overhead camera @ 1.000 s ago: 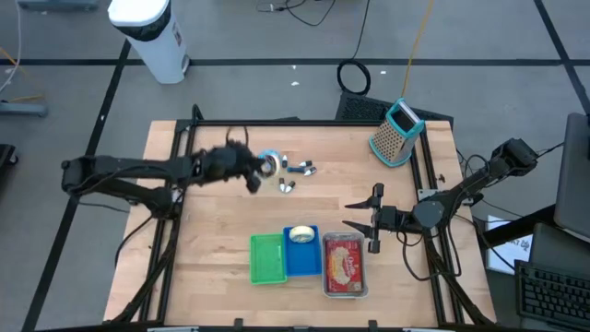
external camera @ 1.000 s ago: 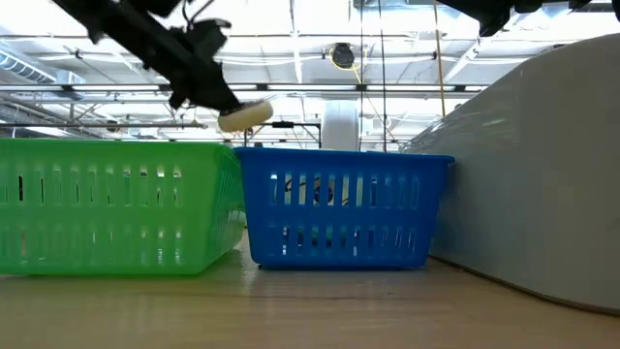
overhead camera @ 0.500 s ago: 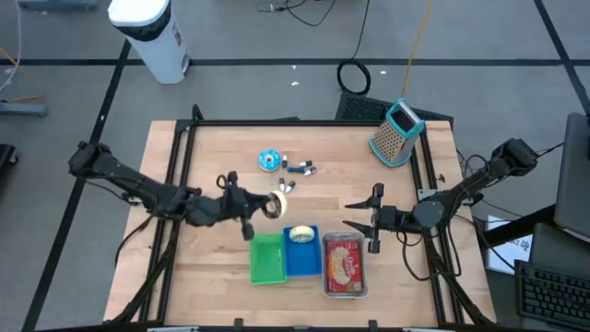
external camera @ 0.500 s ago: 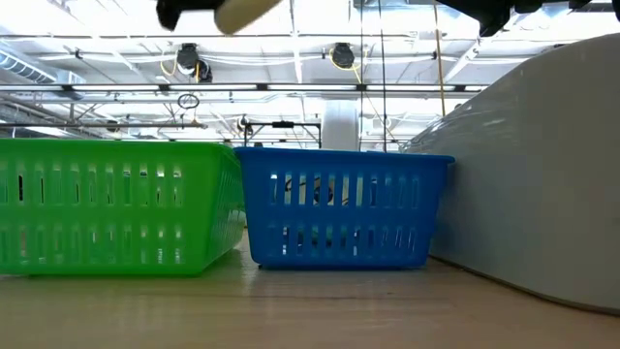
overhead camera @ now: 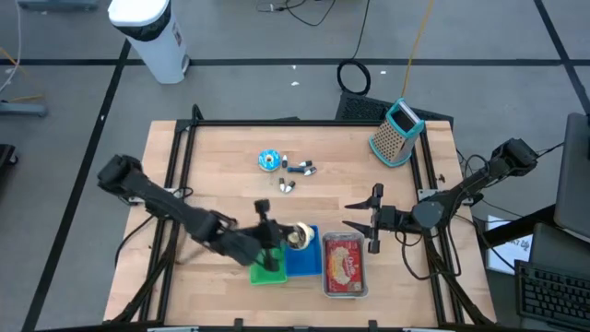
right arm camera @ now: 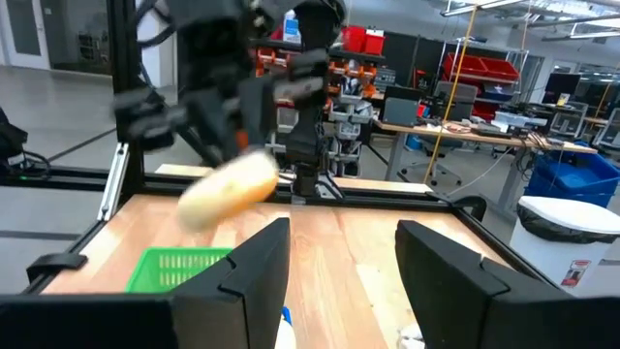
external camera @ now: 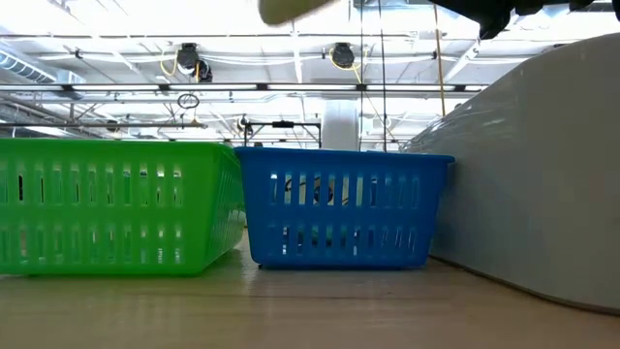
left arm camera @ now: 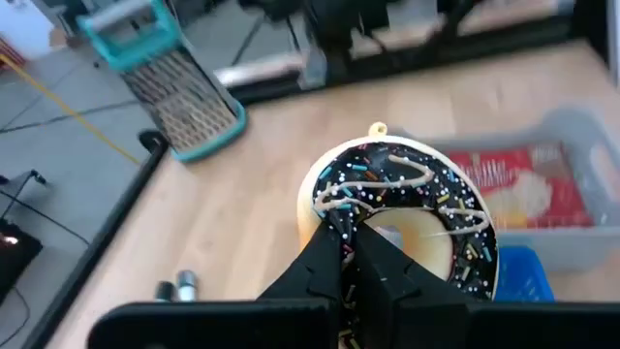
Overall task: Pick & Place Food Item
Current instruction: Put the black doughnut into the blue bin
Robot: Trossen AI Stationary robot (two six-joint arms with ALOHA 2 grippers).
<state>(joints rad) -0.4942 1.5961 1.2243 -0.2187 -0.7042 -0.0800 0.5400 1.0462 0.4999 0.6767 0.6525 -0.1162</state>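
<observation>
A donut (left arm camera: 402, 199) with dark glaze and sprinkles hangs in my left gripper (left arm camera: 360, 231), which is shut on it. In the high view the donut (overhead camera: 299, 238) is over the far end of the blue basket (overhead camera: 304, 260), beside the green basket (overhead camera: 267, 267). In the low view only its pale underside (external camera: 291, 8) shows, high above the baskets. My right gripper (overhead camera: 364, 218) waits open at the right, over the table. My left gripper pinches the donut's ring on the side nearest the wrist (left arm camera: 327, 218) between its two fingers, whose tips reach the hole. The fingers come slanting down from the table's left. The donut is lifted clear above the baskets, tilted, its glazed face up.
A clear tub with a red packet (overhead camera: 344, 265) stands right of the blue basket. A blue round thing (overhead camera: 268, 160) and small metal pieces (overhead camera: 300, 168) lie at the far middle. A grater (overhead camera: 396, 132) stands at the far right.
My left gripper has carried the donut from the table's far middle toward the near edge and to the right, rising a little and rolling its wrist. The donut now hangs over the blue basket. It has stayed shut on the donut.
</observation>
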